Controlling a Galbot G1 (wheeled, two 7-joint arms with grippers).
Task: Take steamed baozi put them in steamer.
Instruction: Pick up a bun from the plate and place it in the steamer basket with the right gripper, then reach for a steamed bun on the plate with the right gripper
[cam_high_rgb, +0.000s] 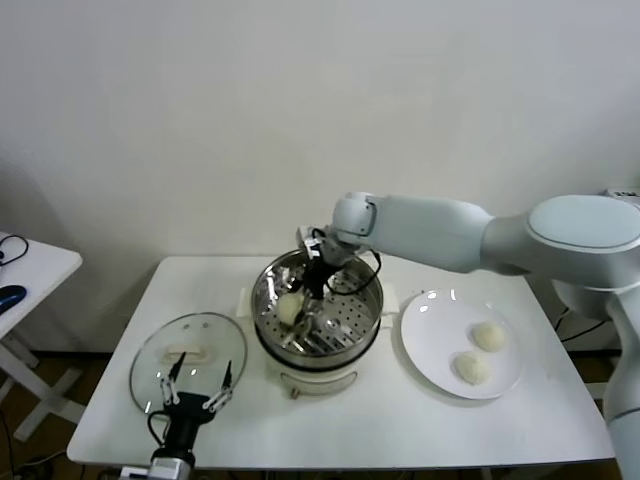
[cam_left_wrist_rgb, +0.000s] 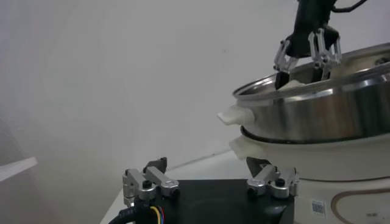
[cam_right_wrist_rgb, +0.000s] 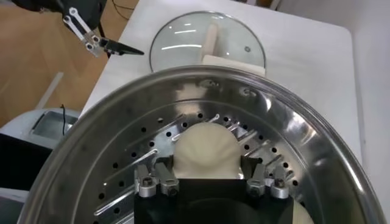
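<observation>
Reaching into the steamer (cam_high_rgb: 318, 310), our right gripper (cam_high_rgb: 308, 300) is clamping a bun (cam_right_wrist_rgb: 206, 151) just over the holed tray so it lands gently, while two buns (cam_high_rgb: 480, 352) are waiting on the plate (cam_high_rgb: 425, 340) and our left gripper (cam_high_rgb: 195, 388) is idling wide open by the lid (cam_high_rgb: 190, 355)

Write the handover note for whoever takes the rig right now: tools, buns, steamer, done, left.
Right tool: down inside the steamer, closed on a baozi over the perforated tray; not released yet.
Left tool: open, holding nothing, parked at the near left edge of the table, over the near rim of the glass lid.
Buns: another baozi sits in the steamer; two baozi are on the white plate to the right of the steamer.
Done: one bun placed, a second being delivered.
Left: release this bun, move the two plate buns across. Lid is off.
</observation>
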